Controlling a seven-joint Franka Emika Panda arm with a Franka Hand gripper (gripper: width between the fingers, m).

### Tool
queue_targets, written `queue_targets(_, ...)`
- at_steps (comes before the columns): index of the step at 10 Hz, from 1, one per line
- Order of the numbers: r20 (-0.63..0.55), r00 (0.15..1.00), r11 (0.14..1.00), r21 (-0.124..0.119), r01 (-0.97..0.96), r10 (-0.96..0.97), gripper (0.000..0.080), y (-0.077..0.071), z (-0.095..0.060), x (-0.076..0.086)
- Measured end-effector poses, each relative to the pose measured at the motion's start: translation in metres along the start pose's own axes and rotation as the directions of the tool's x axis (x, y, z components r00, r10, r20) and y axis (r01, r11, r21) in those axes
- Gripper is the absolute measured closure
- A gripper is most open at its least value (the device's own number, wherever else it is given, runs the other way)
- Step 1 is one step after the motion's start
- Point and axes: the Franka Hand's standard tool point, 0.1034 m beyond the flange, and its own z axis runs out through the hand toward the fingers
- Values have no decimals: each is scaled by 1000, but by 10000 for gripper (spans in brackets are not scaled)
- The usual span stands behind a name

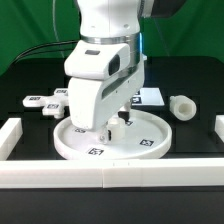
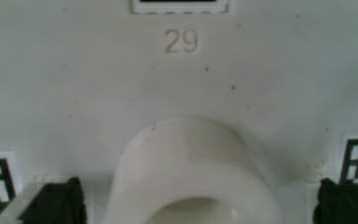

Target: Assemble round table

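Observation:
The large round table top (image 1: 150, 140) lies flat on the black table near the front, with square tags on its face. My gripper (image 1: 113, 124) is down over its middle. In the wrist view the disc (image 2: 87, 90) fills the frame, with a tag numbered 29, and its raised centre hub (image 2: 194, 165) stands between my two dark fingers (image 2: 55, 200). The jaws are open, with a gap on each side of the hub. The thick short cylinder (image 1: 182, 106) lies on its side at the exterior view's right. The flat cross-shaped piece (image 1: 50, 101) lies at the exterior view's left.
The marker board (image 1: 152, 95) lies behind the disc, partly hidden by the arm. Long white wall bars run along the front (image 1: 110, 175), the left (image 1: 10, 135) and the right (image 1: 217, 130) of the work area.

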Motion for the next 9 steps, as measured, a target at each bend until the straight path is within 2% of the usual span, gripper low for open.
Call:
queue_targets(1,0,1000,1000,0,-1,1,274,0,0,-1)
queue_targets(2,0,1000,1000,0,-1,1,274,0,0,-1)
queue_targets(3,0,1000,1000,-1,-1,1,393,0,0,-1)
queue_targets(8,2,1000,1000,2,2,-2,392,0,-1,1)
queue_targets(9,4,1000,1000,11,15,-15,392,1,-4,9)
